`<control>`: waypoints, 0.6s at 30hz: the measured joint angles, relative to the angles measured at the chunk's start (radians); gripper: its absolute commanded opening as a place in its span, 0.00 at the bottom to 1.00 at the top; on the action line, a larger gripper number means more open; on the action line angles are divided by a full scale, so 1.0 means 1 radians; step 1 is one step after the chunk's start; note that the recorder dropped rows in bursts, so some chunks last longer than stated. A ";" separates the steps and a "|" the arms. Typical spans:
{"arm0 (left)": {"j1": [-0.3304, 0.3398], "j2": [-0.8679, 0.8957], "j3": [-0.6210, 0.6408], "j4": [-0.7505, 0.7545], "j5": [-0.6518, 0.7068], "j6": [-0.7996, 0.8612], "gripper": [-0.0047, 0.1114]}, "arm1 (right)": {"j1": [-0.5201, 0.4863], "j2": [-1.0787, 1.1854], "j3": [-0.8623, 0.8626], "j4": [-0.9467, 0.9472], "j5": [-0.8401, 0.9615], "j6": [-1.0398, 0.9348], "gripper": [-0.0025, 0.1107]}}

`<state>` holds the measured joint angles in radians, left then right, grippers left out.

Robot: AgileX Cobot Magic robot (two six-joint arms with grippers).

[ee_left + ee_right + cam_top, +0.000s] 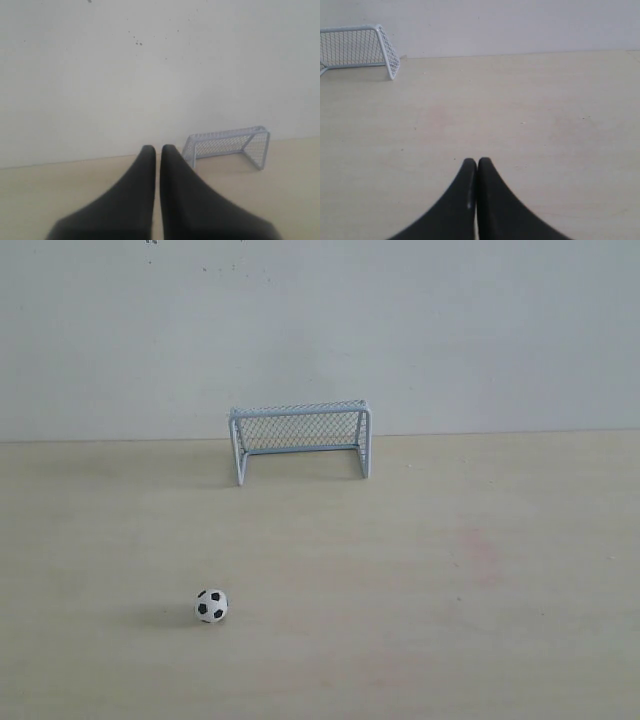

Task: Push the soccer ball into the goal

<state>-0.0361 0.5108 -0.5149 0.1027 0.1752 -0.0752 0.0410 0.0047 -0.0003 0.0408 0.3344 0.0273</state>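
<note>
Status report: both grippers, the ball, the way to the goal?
Black left gripper shut, black right gripper shut, both empty. Small white-and-black soccer ball lies short of pale blue mesh goal. Nothing between them.

The exterior camera faced the goal head-on from across the tabletop; both wrist cameras sat low, sharing that goal.

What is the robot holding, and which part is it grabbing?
Nothing. The left gripper and right gripper are both shut on nothing; the soccer ball sits alone, untouched.
</note>
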 measured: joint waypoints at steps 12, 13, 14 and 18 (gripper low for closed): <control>0.002 0.493 -0.221 0.396 0.113 0.257 0.08 | 0.000 0.000 0.000 0.000 0.000 0.000 0.02; 0.002 0.541 -0.234 0.411 0.115 0.296 0.08 | 0.000 0.000 0.000 0.000 0.000 0.000 0.02; 0.002 0.577 -0.245 0.419 0.117 0.333 0.08 | 0.000 0.000 0.000 0.000 0.000 0.000 0.02; -0.016 0.723 -0.252 0.428 0.178 0.567 0.08 | 0.000 0.000 0.000 0.000 0.000 0.000 0.02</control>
<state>-0.0522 1.2339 -0.7668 0.5306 0.3527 0.4915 0.0410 0.0047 -0.0003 0.0408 0.3344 0.0273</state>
